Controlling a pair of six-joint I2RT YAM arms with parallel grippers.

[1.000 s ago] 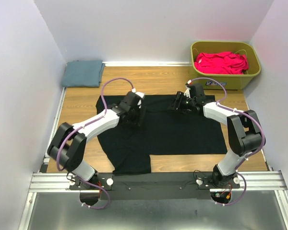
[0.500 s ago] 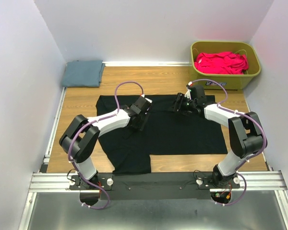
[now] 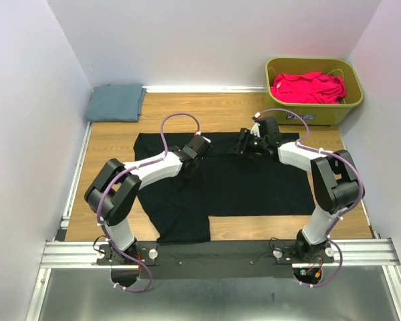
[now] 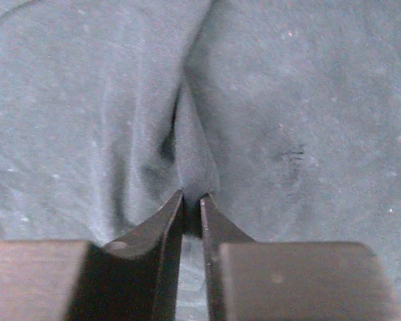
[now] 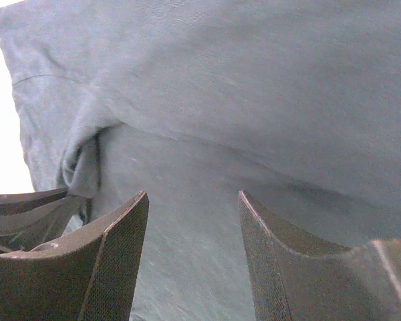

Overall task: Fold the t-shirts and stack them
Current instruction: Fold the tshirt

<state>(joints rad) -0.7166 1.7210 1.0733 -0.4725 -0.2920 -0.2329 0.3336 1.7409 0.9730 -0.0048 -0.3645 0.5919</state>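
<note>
Our left end effector [image 4: 192,200] has its jaws nearly together on a small ridge of the black shirt [image 4: 287,120], pinched up from the flat cloth. Our right end effector [image 5: 194,200] stands wide just over the same shirt with nothing between the jaws. Whether its tips touch the cloth, we cannot tell from the wrist view.

The black shirt lies spread on the tabletop [image 3: 113,150], and both arms are near its far edge. The grey shirt [image 3: 115,102] lies folded in the far left corner. The pink shirt [image 3: 307,87] is bunched in the tub [image 3: 351,100] at the far right.

We judge the cloth light, soft and limp. It will sag and slide, so it is better to take it at a hem or seam and lift both sides evenly.
</note>
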